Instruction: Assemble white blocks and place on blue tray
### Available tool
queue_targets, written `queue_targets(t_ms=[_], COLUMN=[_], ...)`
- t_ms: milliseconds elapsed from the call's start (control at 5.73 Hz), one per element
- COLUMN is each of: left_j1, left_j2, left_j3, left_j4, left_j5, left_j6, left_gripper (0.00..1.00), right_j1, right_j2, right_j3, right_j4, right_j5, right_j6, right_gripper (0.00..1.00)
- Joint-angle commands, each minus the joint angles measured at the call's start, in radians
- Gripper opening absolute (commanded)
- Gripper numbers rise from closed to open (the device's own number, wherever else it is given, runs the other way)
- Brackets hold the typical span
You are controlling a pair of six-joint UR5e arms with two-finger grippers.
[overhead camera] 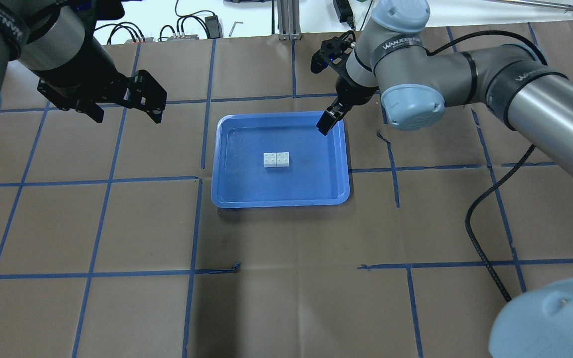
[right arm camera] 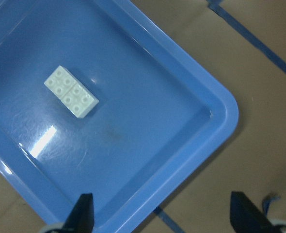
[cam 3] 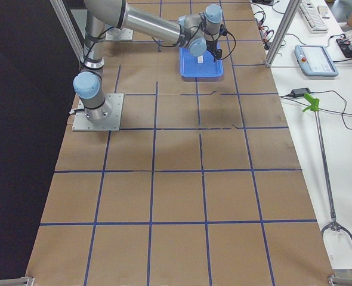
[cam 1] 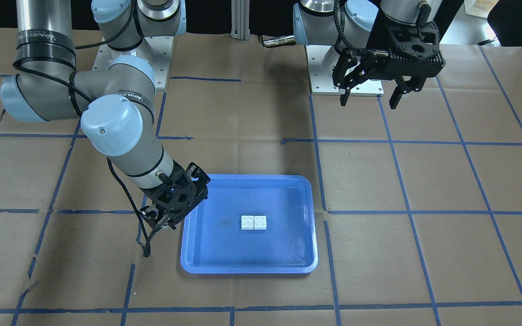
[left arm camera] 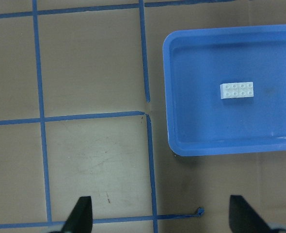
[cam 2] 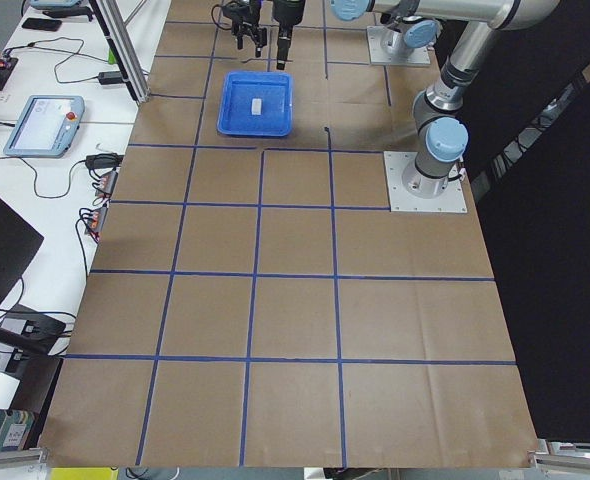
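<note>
The two white blocks [cam 1: 254, 222] lie joined side by side, studs up, near the middle of the blue tray [cam 1: 247, 270]. They also show in the overhead view [overhead camera: 276, 159] and in both wrist views [left arm camera: 237, 90] [right arm camera: 71, 91]. My right gripper [overhead camera: 327, 121] is open and empty. It hangs above the tray's far right corner [right arm camera: 220, 111], apart from the blocks. My left gripper [overhead camera: 127, 113] is open and empty, raised well to the left of the tray [overhead camera: 281, 201].
Brown paper with a grid of blue tape lines [overhead camera: 197, 219] covers the table. The arm bases [cam 1: 354, 77] stand at the robot's side. A black cable [overhead camera: 485, 238] hangs from the right arm over the table's right part.
</note>
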Motion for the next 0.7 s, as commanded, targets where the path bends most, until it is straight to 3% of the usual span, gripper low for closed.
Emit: queue_targets(t_ms=[0, 174, 349, 523], left_j1=[0.000, 0.000, 0.000, 0.000], left_j2=[-0.001, -0.001, -0.001, -0.001], left_j3=[0.000, 0.000, 0.000, 0.000], left_j4=[0.001, 0.001, 0.001, 0.001], left_j5=[-0.001, 0.001, 0.001, 0.001], left_j6=[-0.002, -0.005, -0.005, -0.005], left_gripper=[0.99, 0.99, 0.99, 0.99], right_j1=[-0.076, -0.139, -0.144, -0.145], right_j2=[-0.123, -0.202, -0.255, -0.287], right_j3=[-0.011, -0.037, -0.075, -0.136], right_j4=[0.267, 0.390, 0.438, 0.539], right_j5=[-0.105, -0.115, -0.154, -0.158], right_j6=[0.226, 0.387, 0.479, 0.496], right_gripper=[1.00, 1.00, 1.00, 1.00])
